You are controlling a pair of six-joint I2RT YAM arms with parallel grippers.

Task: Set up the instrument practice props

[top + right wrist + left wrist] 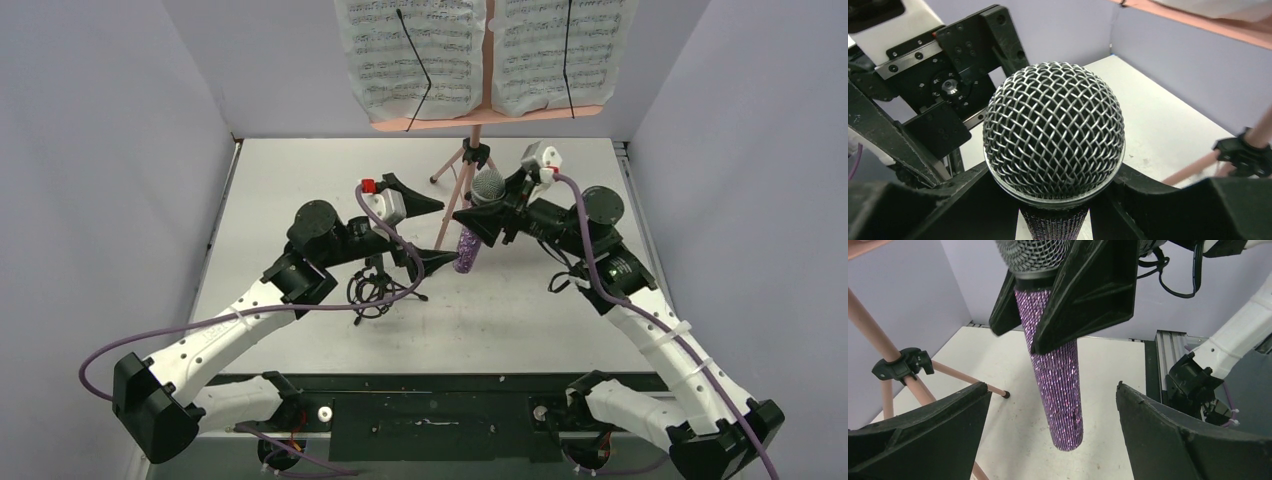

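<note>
From above, the pink music stand [470,150] stands at the far edge of the table [300,180]. Its two sheet-music pages [415,55] lie side by side on the desk, each pinned by a thin black wire. The staves are printed, but the notes are too small to read. The right gripper [492,208] is clamped on the purple glitter microphone [468,248], just below its silver head, with the body pointing down and tilted. The left gripper [438,230] is spread wide, one finger on either side of the microphone's lower end. The small black shock-mount tripod [372,290] stands on the table under the left arm, partly hidden by the arm and its purple cable [200,325].

In the left wrist view the glitter body hangs between the wide-open fingers [928,435] — apart from both. One of the stand's pink legs and its black collar are at the left.

In the right wrist view the mesh head fills the frame, with the black fingers [973,205] closed on the neck below it. The left gripper's mount is behind — a blurred stand leg is at the right.
</note>
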